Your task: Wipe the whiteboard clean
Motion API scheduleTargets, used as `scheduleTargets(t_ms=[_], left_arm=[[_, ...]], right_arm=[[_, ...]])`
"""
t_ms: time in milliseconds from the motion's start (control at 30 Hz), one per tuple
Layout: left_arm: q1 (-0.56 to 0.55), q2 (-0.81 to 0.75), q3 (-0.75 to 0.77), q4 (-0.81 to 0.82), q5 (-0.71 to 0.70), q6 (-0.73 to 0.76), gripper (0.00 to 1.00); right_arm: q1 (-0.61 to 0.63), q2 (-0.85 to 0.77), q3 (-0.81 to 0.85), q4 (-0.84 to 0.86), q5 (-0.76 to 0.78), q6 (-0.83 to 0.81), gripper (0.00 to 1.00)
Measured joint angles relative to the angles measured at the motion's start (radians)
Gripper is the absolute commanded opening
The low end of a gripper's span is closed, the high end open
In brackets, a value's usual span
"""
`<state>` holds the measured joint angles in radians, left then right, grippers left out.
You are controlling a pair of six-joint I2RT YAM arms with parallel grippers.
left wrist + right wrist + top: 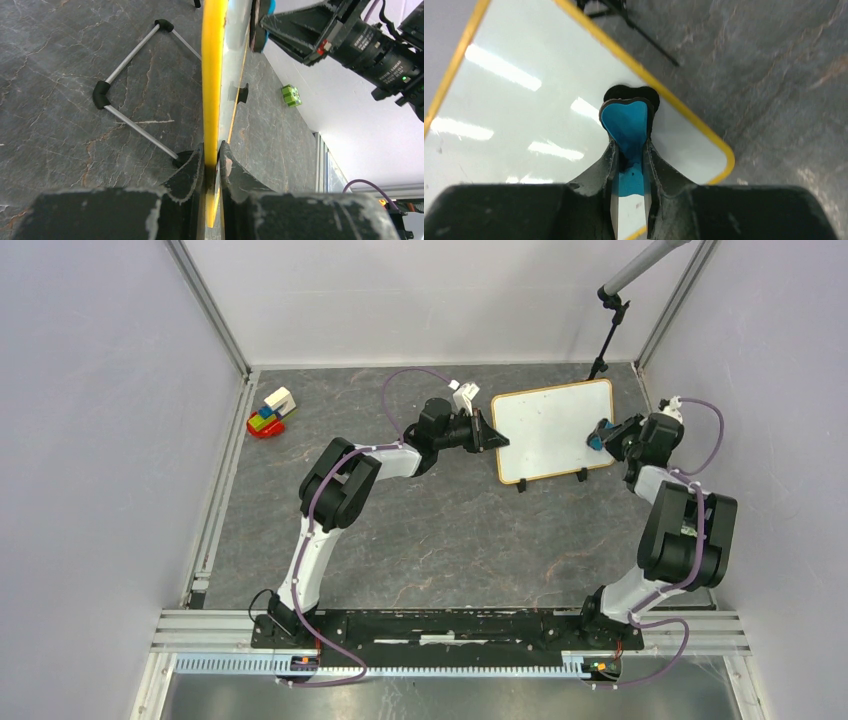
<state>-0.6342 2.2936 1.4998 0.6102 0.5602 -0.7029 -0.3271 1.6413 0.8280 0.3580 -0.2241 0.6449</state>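
Note:
The whiteboard [548, 428] stands tilted on small black feet at the back right of the table. In the left wrist view I look along its yellow-wood edge [214, 75]. My left gripper [490, 434] [212, 159] is shut on the board's left edge. My right gripper [603, 436] [629, 150] is shut on a blue eraser [597, 437] [626, 124]. The eraser's pad presses against the white face [524, 105] near the board's lower right corner. The eraser [270, 6] and the right gripper [305, 31] also show at the far end of the board in the left wrist view.
A pile of coloured toy blocks [270, 414] lies at the back left. A black stand with a grey boom [606, 328] rises behind the board. The board's wire support legs [131, 114] rest on the dark stone table. A small green block [291, 95] sits by the right wall.

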Motion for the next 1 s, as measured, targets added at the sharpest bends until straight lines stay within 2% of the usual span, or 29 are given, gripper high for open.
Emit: scheduleTargets(t_ms=[133, 267, 400, 500, 667, 833, 1000], left_arm=[[0.0, 0.0, 0.0, -0.001, 0.0, 0.0, 0.02], [0.0, 0.0, 0.0, -0.002, 0.0, 0.0, 0.02], [0.0, 0.0, 0.0, -0.002, 0.0, 0.0, 0.02], [0.0, 0.0, 0.0, -0.003, 0.0, 0.0, 0.02], [0.0, 0.0, 0.0, -0.003, 0.0, 0.0, 0.02], [0.006, 0.004, -0.001, -0.009, 0.002, 0.0, 0.02], [0.006, 0.004, -0.001, -0.008, 0.005, 0.0, 0.02]], right_arm=[[0.021, -0.074, -0.019, -0.109, 0.017, -0.041, 0.01], [0.057, -0.111, 0.055, -0.182, 0.032, -0.068, 0.01], [0.13, -0.111, 0.154, -0.187, 0.05, -0.094, 0.01], [0.208, -0.109, 0.157, -0.158, 0.053, -0.116, 0.01], [0.322, -0.107, -0.002, -0.077, 0.077, -0.15, 0.0], [0.325, -0.174, -0.175, -0.014, 0.155, -0.172, 0.0], [0.32, -0.24, -0.294, -0.073, 0.276, -0.207, 0.01]])
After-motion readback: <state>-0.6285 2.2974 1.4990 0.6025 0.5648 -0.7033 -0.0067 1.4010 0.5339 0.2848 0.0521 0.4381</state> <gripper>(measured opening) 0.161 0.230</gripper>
